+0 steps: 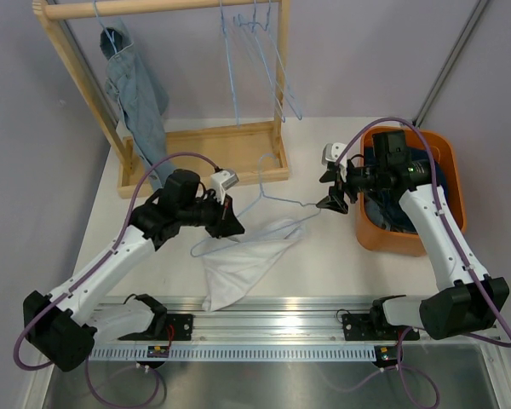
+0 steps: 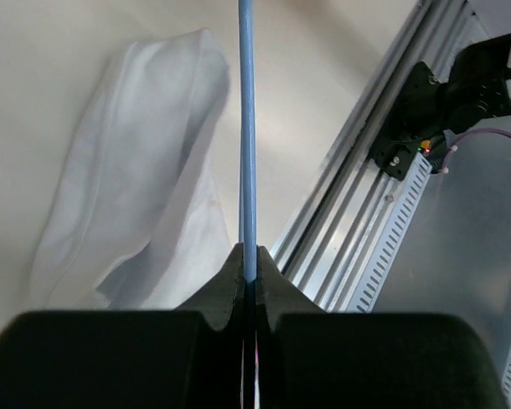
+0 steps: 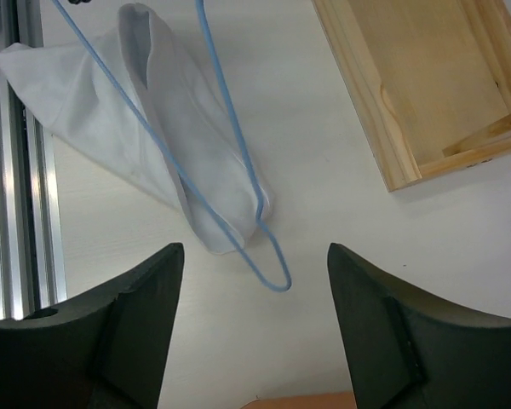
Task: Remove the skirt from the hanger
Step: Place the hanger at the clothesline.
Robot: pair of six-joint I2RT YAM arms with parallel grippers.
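Top external view: the white skirt (image 1: 243,264) is seen lying crumpled on the table (image 1: 324,264) at lower centre. A blue hanger (image 2: 247,128) is in the air above it and is pinched by the left gripper (image 2: 249,271). The right gripper (image 1: 336,194) is held wide at centre right, with nothing gripped.

White skirt (image 1: 238,268), pale blue hanger (image 2: 247,128), orange basket (image 1: 368,234), tan wooden rack (image 1: 78,78)

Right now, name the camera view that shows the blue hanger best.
Top external: nearly the whole hanger shows, hook included. Left wrist shows only one wire run clamped in the left gripper; right wrist shows one corner over the white skirt.
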